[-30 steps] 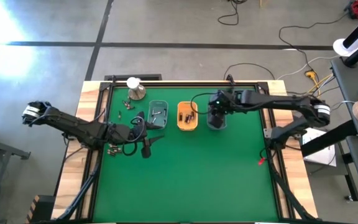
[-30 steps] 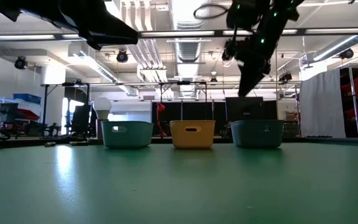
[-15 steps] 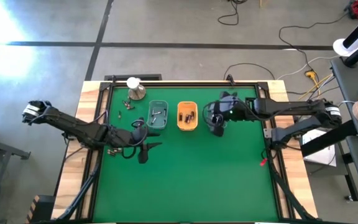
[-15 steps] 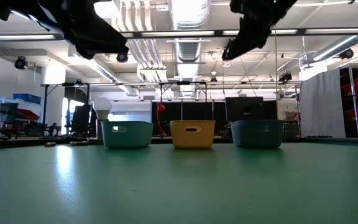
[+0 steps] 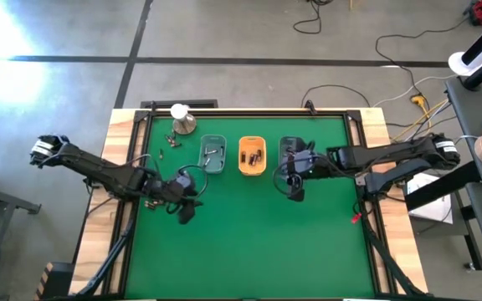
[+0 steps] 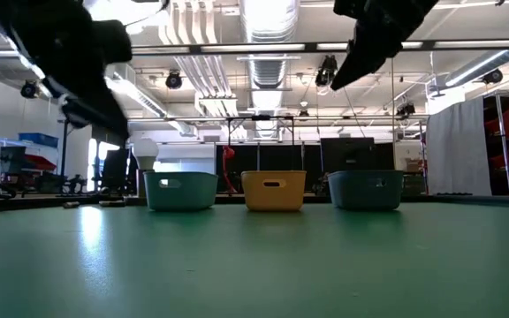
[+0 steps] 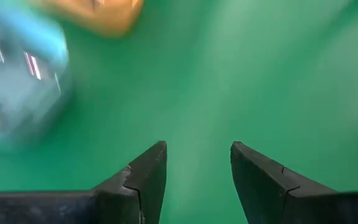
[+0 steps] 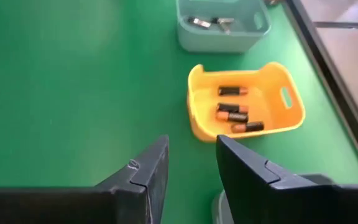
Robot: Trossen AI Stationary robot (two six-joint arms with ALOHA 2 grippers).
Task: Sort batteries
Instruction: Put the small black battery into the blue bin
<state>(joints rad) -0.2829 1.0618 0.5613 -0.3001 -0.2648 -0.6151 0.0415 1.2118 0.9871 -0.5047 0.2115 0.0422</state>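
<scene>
Three small trays stand in a row at the far middle of the green mat: a pale blue one (image 5: 213, 154) with silvery batteries (image 8: 207, 23), a yellow one (image 5: 252, 156) with four dark, copper-ended batteries (image 8: 232, 116), and a blue-grey one (image 5: 289, 148). Loose batteries (image 5: 167, 142) lie near the far left corner; more (image 5: 151, 201) lie beside my left arm. My left gripper (image 5: 186, 214) hovers open over bare mat, nearer than the pale blue tray. My right gripper (image 5: 294, 191) hovers open just nearer than the blue-grey tray, nothing between its fingers.
A round metal dome with a white ball on top (image 5: 182, 122) stands at the far left corner. A raised black frame (image 5: 360, 180) borders the mat. The near half of the mat (image 5: 258, 251) is open green surface.
My right gripper has drawn back from above the blue-grey tray toward the table's near edge and now hangs over the mat in front of it. My left gripper has sunk, shifted a little toward the near edge, and rolled about its wrist. The trays have stayed put.
</scene>
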